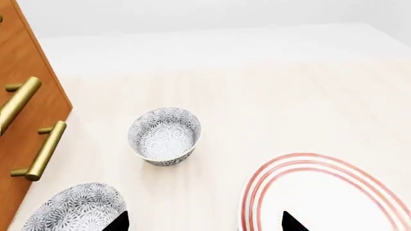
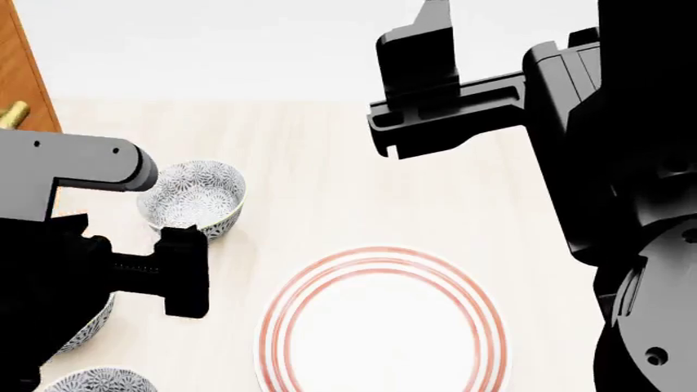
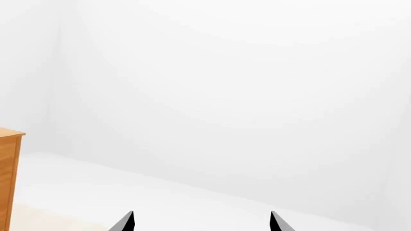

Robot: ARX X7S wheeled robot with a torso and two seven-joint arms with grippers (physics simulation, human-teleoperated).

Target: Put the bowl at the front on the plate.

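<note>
Approach step. Left hand (image 1: 204,222) empty, tips apart, above the bench (image 1: 257,101). Small white grey-blue flowered bowl (image 1: 164,135) ahead of it; large red-ringed white plate (image 1: 334,192) beside. Next, likely: descend onto the rim.

The pale wooden table (image 2: 360,163) carries the plate (image 2: 384,327) and three flowered bowls beside it.

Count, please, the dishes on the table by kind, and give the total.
Bowls with grey-blue flowers: 3, the far bowl, the middle bowl partly behind the left arm, the near bowl
Red-ringed plate: 1
Total: 4
</note>
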